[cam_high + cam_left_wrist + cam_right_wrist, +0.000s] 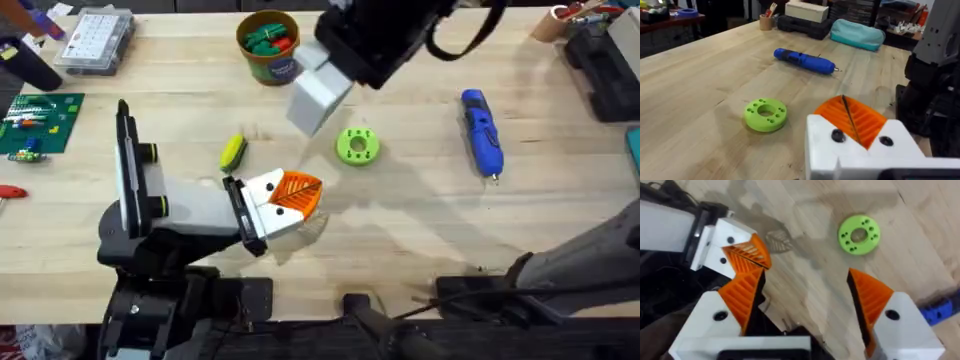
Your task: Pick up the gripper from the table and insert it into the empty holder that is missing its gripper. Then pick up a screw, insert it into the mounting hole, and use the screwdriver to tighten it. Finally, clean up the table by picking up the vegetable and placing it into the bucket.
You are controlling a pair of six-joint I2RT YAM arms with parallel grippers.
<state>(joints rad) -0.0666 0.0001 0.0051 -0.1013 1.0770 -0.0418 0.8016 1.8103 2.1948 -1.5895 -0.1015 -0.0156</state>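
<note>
Above the tabletop (420, 230), the left gripper (300, 193) hovers with fingers pressed together and empty, the yellow-green vegetable (233, 152) just behind it—lengthwise away from the arms—while the right gripper (805, 297), wide open and empty, hovers farther right, leaving the left arm nearer.
</note>
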